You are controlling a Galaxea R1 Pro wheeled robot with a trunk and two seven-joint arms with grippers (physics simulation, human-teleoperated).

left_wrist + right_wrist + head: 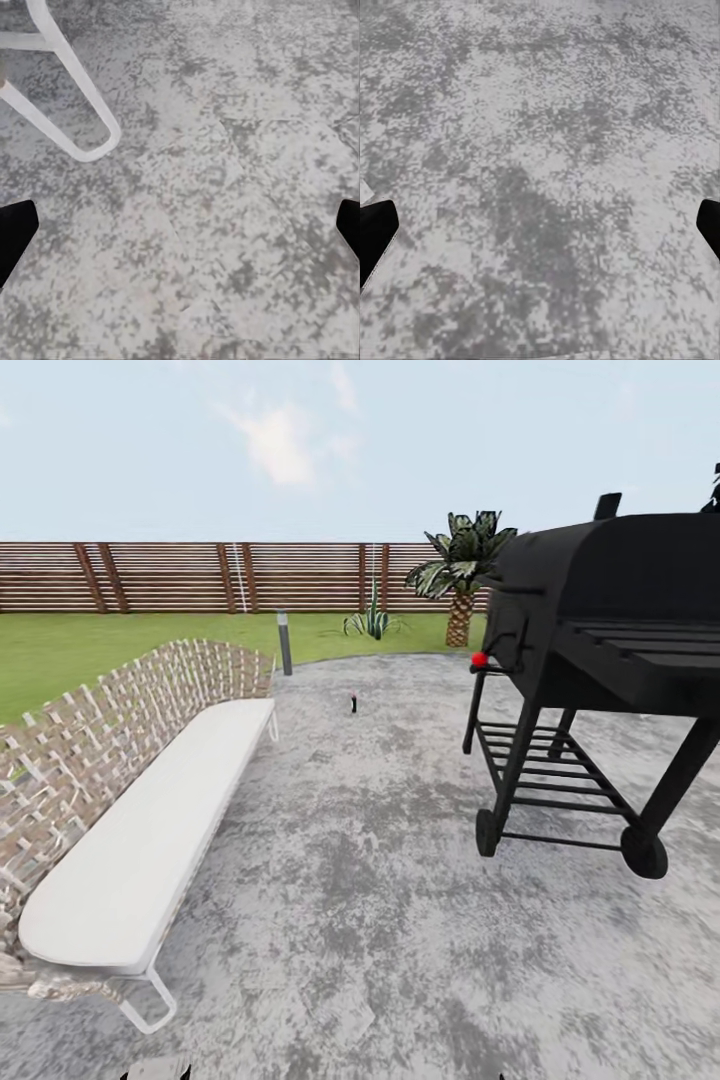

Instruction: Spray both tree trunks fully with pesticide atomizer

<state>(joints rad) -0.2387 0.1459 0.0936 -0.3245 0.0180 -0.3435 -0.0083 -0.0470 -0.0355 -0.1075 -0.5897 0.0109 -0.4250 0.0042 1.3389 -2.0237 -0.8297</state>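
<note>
The pesticide atomizer [353,703] is a tiny slim dark upright object standing far ahead on the mottled grey floor [380,880], near its curved far edge. Beyond lies the garden lawn [80,645] and the brown slat fence [200,575]. The two pale-trunked trees are out of view. My left gripper [180,229] hangs open over bare paving, its black fingertips [15,232] at the picture's sides. My right gripper [540,229] is likewise open above the paving, black fingertips [375,232] wide apart, nothing between them.
A long wicker bench [130,800] with a white seat runs along the left; its white leg [82,105] is close to my left gripper. A black wheeled barbecue grill [600,670] stands at the right. A short lamp post [284,642], a spiky plant [372,622] and a short palm [460,575] edge the paving.
</note>
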